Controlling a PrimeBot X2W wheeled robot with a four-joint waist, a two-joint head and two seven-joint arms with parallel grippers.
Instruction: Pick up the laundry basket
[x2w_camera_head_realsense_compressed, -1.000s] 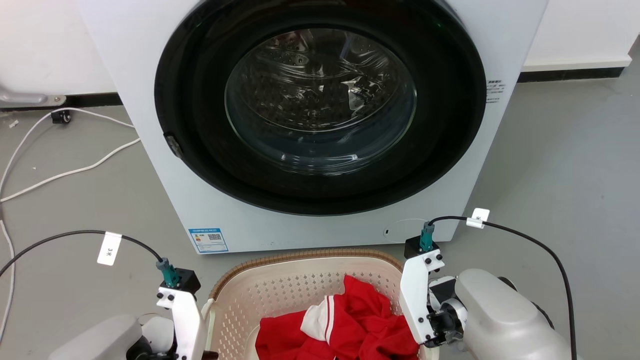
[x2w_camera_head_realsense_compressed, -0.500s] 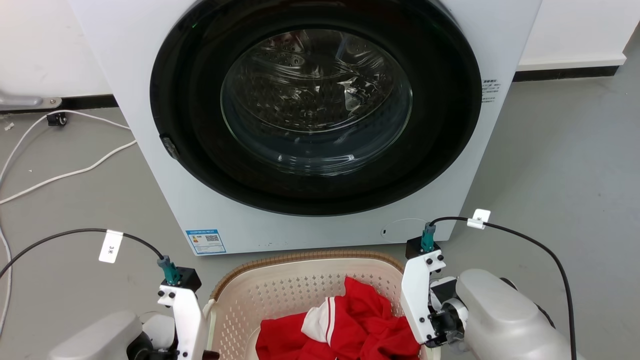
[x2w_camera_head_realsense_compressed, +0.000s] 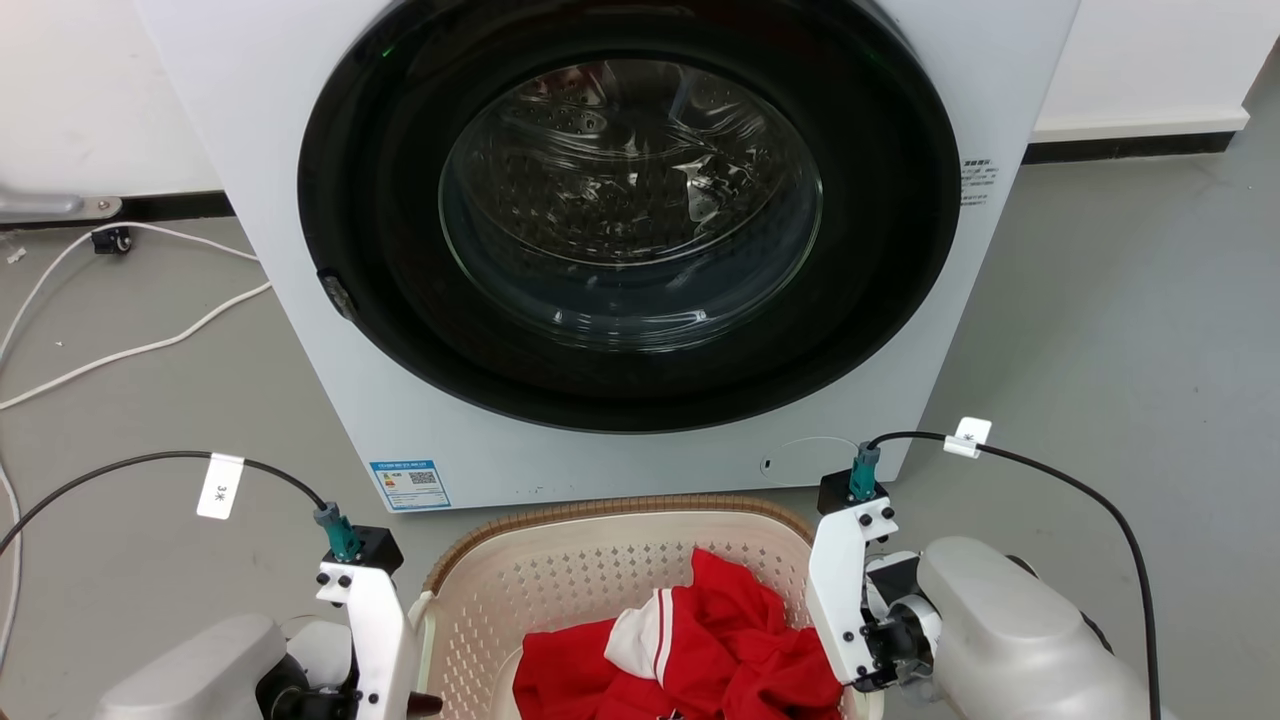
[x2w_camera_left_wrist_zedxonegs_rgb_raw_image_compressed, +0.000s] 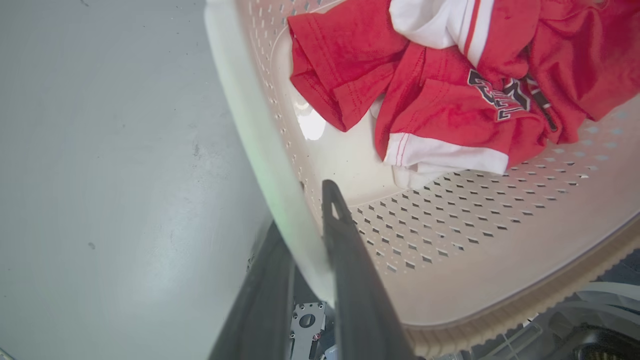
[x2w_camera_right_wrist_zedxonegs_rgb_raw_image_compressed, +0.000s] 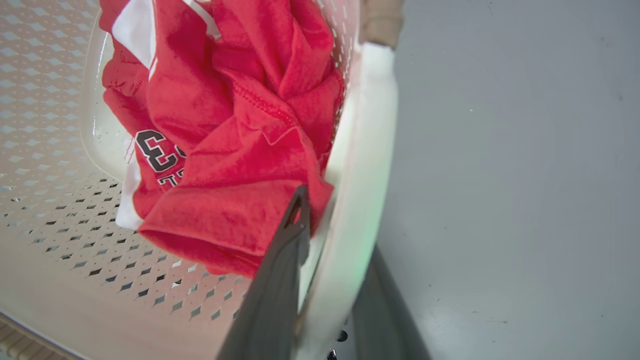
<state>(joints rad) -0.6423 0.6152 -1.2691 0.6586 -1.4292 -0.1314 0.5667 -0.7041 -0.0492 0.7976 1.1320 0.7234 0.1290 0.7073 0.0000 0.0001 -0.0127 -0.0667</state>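
One laundry basket (x2w_camera_head_realsense_compressed: 600, 520), one washing machine (x2w_camera_head_realsense_compressed: 600, 460), one red clothing heap (x2w_camera_head_realsense_compressed: 720, 650).

A big white washing machine (x2w_camera_head_realsense_compressed: 630, 200) stands on the gray floor (x2w_camera_head_realsense_compressed: 1100, 300), round door shut. A white cord (x2w_camera_head_realsense_compressed: 120, 352) lies beside it. A red and white jersey (x2w_camera_head_realsense_compressed: 720, 650) lies crumpled up.

Ahead: washing machine (x2w_camera_head_realsense_compressed: 640, 250) stands just past the laundry basket (x2w_camera_head_realsense_compressed: 620, 505) rim, a thin floor (x2w_camera_head_realsense_compressed: 1100, 300) strip between.
Left side: open floor; white cables (x2w_camera_head_realsense_compressed: 150, 345) well apart.
Right side: open floor.
Inside basket: red garment (x2w_camera_head_realsense_compressed: 730, 640) crowds the right wall.
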